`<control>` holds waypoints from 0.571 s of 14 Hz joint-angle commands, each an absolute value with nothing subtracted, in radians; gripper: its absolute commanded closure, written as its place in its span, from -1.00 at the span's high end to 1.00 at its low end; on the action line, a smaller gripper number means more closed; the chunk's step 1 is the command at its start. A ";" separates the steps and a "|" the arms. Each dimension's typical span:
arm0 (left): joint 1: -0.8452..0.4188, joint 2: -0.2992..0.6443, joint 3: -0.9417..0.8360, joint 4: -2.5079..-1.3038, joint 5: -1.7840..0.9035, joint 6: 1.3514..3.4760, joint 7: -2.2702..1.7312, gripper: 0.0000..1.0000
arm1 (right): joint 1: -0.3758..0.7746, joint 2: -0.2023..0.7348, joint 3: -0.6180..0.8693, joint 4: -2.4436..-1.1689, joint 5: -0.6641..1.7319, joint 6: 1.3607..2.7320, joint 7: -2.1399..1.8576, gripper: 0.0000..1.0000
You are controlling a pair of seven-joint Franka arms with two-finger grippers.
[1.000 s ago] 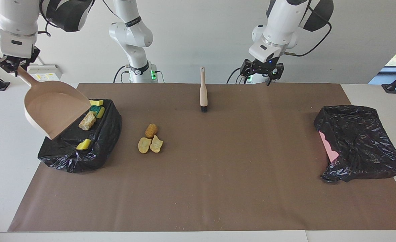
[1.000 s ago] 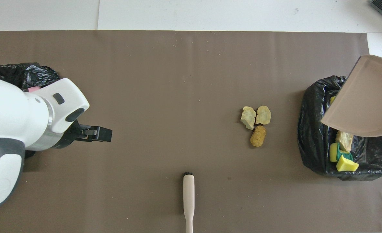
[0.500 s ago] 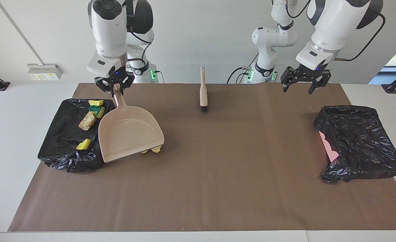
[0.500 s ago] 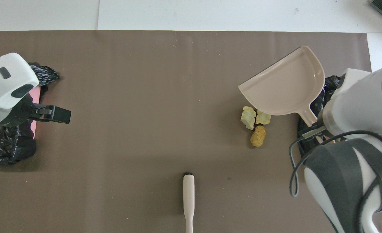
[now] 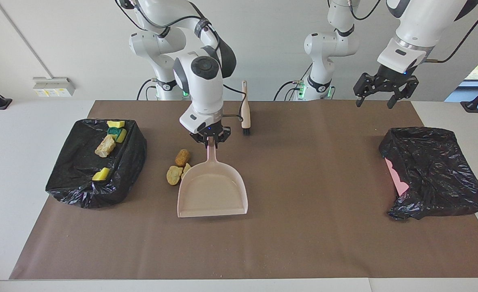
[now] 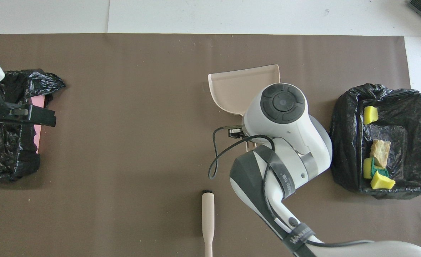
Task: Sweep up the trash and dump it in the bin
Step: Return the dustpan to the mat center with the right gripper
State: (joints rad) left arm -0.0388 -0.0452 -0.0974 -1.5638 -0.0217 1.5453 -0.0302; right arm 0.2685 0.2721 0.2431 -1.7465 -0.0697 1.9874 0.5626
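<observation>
The right gripper (image 5: pixel 210 139) clamps the dustpan (image 5: pixel 213 190) handle, pan tilted above the mat near three lumps (image 5: pixel 178 167); the left gripper (image 5: pixel 380 91), fingers wide, hangs near the far bag (image 5: pixel 433 172).

We see three golden-brown lumps (image 5: pixel 177 167) on the mat beside the pink dustpan (image 5: pixel 212 190). Yellow sponge scraps (image 5: pixel 101 174) lie in the black-lined bin (image 5: pixel 129 162).

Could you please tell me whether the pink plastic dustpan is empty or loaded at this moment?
Empty. The pink plastic dustpan shows a bare inside in the facing view, and the golden-brown crusty lumps lie on the mat beside it.
</observation>
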 commanded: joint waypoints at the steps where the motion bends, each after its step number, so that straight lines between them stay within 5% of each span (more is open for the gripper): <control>1: -0.017 -0.035 -0.101 -1.523 -0.032 1.485 -0.021 1.00 | 0.363 0.424 0.236 -1.559 -0.043 1.982 0.720 -1.00; 4: 0.011 -0.057 -0.100 -1.534 -0.034 1.473 -0.020 1.00 | 0.416 0.517 0.238 -1.522 -0.040 2.109 0.801 -1.00; 8: 0.012 -0.060 -0.101 -1.535 -0.034 1.463 -0.020 1.00 | 0.413 0.515 0.239 -1.531 -0.023 2.117 0.785 -1.00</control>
